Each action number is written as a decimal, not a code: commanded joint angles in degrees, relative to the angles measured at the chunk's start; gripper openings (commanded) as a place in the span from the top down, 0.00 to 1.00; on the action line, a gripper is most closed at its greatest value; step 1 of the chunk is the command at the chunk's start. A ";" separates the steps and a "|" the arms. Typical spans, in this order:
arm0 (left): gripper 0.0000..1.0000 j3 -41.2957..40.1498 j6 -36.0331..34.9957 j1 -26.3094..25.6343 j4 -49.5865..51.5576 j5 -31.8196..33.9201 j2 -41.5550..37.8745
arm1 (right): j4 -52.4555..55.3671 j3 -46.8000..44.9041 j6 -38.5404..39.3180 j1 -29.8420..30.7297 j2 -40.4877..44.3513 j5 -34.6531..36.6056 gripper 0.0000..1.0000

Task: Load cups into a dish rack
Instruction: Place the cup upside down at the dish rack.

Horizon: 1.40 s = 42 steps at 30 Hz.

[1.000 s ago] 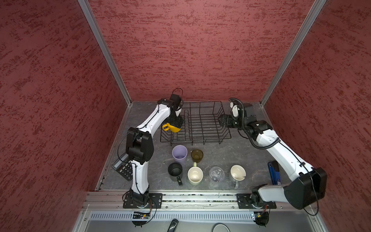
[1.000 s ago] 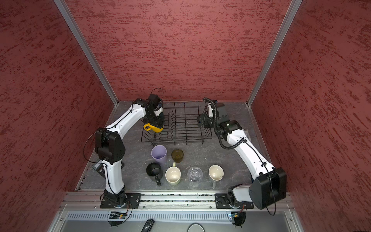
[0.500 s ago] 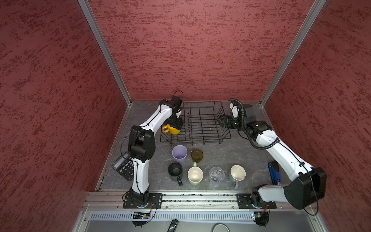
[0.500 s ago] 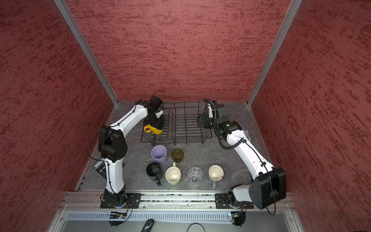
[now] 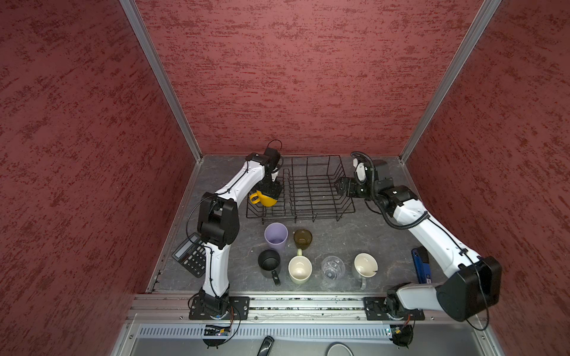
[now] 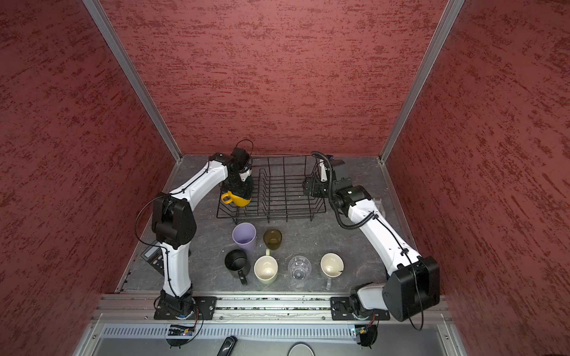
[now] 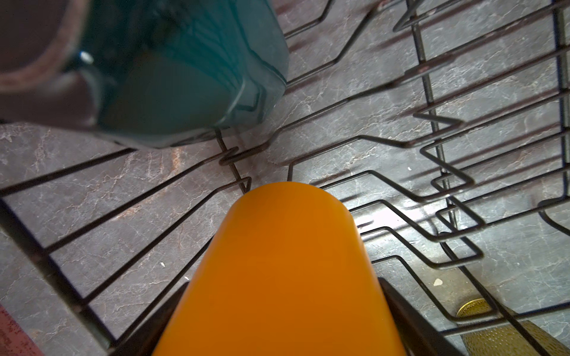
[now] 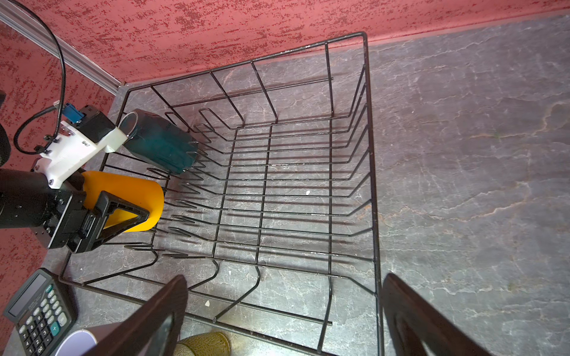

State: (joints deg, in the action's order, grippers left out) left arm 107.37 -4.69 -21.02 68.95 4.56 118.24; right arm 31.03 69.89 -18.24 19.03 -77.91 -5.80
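Top views high overhead, looking down, wrist views close in, both sharing the dish rack (image 8: 372,185)

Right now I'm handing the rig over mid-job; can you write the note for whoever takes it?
Left gripper: fingers shut on the yellow mug, held upright at the divider end of the dish rack, not released.
Right gripper: open, empty, at the rack's opposite end.
Done: teal mug stands upright in the rack.
To load: lilac tumbler, brown glass, black mug, cream mug, clear ribbed glass, grey mug, all upright on the table in front of the rack.
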 commanded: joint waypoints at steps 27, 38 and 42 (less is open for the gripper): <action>0.21 -0.92 9.79 -1.05 -0.72 -0.31 5.08 | -0.71 -0.81 0.40 -0.29 0.91 0.02 0.01; 0.10 -2.55 10.95 -0.93 -1.76 -2.14 5.25 | -0.62 -1.16 0.39 -0.31 1.17 0.02 0.01; 0.03 -3.04 10.95 -0.78 -1.99 -3.61 5.32 | -0.66 -1.31 0.40 -0.35 1.21 0.09 0.01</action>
State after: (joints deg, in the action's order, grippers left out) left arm 107.09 5.37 -21.43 67.18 4.29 120.29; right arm 31.07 69.45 -18.17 19.00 -77.91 -5.82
